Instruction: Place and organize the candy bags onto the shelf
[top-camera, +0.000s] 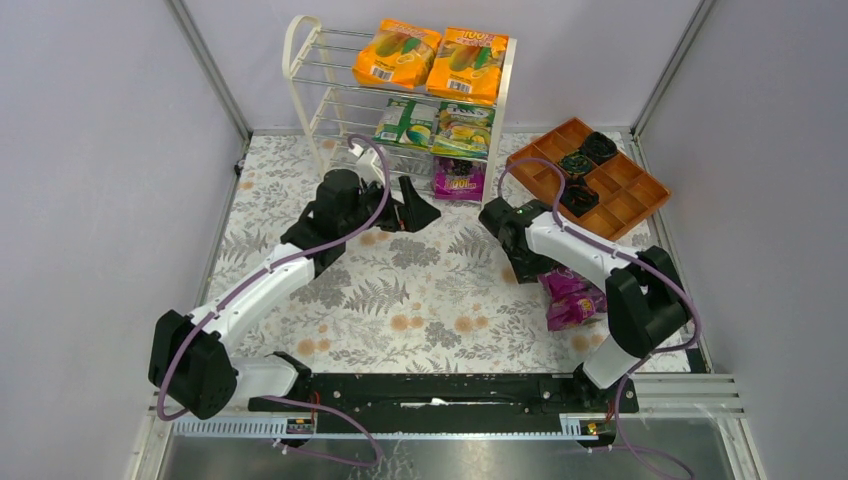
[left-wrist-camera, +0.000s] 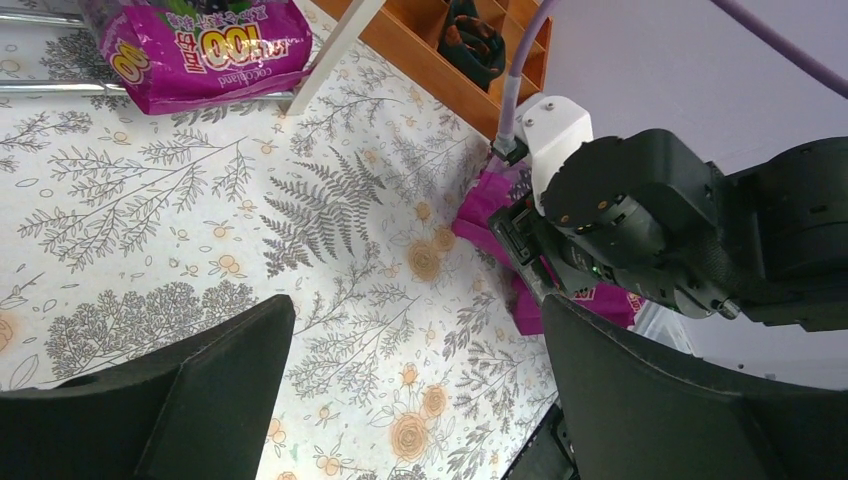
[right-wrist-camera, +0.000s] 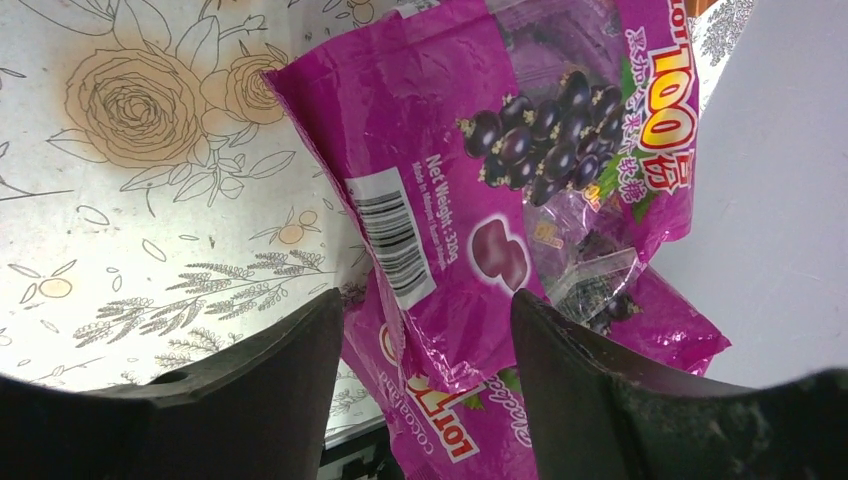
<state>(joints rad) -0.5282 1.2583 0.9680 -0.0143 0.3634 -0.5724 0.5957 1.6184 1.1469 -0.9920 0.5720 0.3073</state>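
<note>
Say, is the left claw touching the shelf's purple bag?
Apart. Left wrist view shows bare table between the left claw and the purple bag.

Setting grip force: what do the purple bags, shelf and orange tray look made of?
Purple bags: thin glossy plastic film; glare, creases. Shelf: matte cream frame, likely plastic; rods mirror-bright, probably chromed metal. Orange tray: smooth, rigid; plastic or lacquered wood, cannot tell.

A floral-print table (top-camera: 420, 300) carries a white shelf (top-camera: 503, 110) at the back, an orange compartmented tray (top-camera: 655, 190) beside it, and purple candy bags (top-camera: 572, 300) front right.
</note>
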